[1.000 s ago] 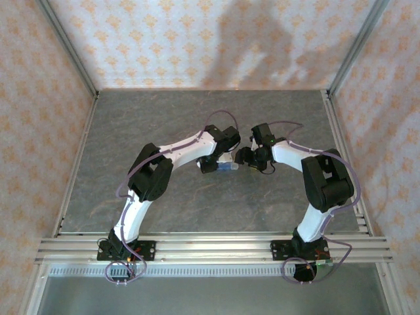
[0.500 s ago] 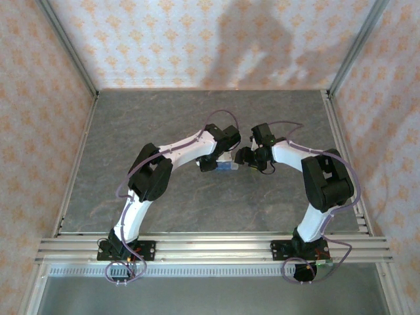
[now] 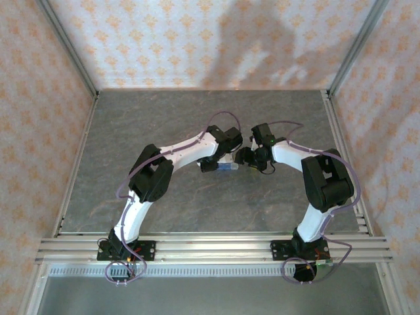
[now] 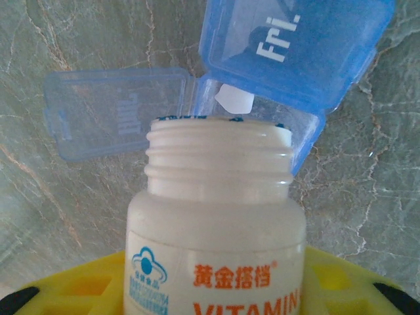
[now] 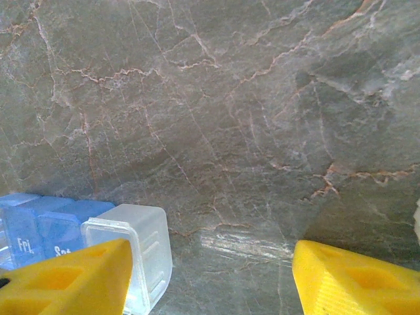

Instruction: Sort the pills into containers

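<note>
The pill organizer [image 4: 308, 59] is a little see-through blue strip lying mid-table, right where the two arms meet. One lid flap [image 4: 118, 111] is folded out flat, and the compartment under it has what looks like a white pill [image 4: 234, 100] in it. The "Fri" lid next door is closed.

It looks like thin, very light plastic. On that smooth marbled table [image 5: 230, 98] it'd probably skate at the slightest nudge. The flap hinge looks flimsy, so that's not the place to grab. The long side walls or a closed end look like the safest places to pinch or brace it. Pills are small and hard and likely to bounce out if they drop from high up.

The white bottle [image 4: 216, 197] has its cap off, and its threaded mouth sits just at the edge of the open compartment. The left gripper [image 4: 213, 289] is pinching it low on the body, with a yellow finger on each side. The bottle looks rigid but slick, so a tilt to pour could let it slip or turn in that grip. What's inside can't be seen from here.

The right gripper [image 5: 210, 275] has its fingers spread with only bare table between them. One finger is just beside the strip's clear end compartment [image 5: 134, 246]. It's hard to tell if that finger actually touches it. From there it looks well placed to steady the strip.
</note>
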